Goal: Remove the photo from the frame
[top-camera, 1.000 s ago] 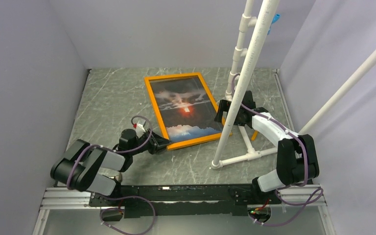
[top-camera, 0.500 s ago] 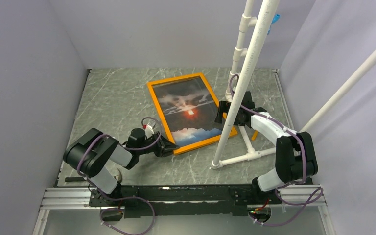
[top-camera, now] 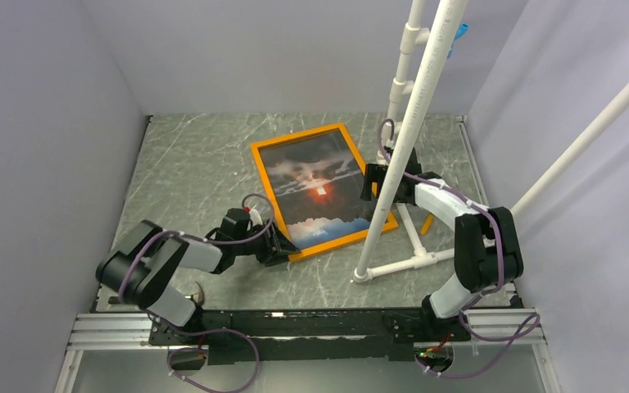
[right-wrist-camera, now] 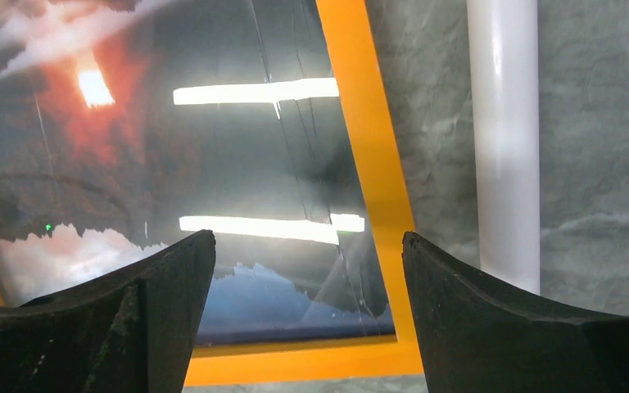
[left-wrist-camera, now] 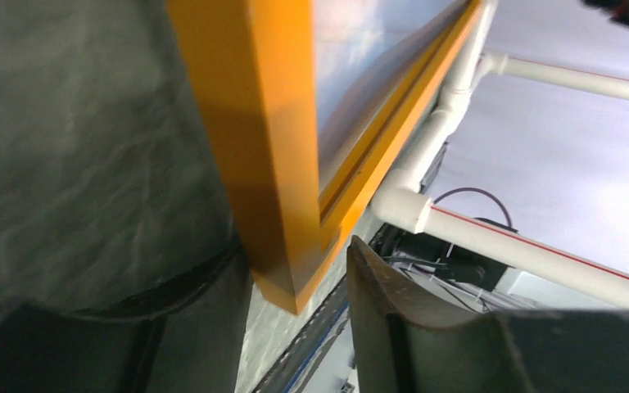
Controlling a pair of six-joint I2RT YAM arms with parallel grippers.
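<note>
frame on tabletop, photo inside | left gripper fingers straddle near corner, can't tell if clamped | right gripper fingers spread over right rail | I judge frame stiff, light, front slick; grip rails

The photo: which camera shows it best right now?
Top external: the whole photo shows, sun and clouds, inside the frame. Right wrist shows only its lower right part, under glare streaks. Left wrist shows just a sliver past the frame's corner.
</note>
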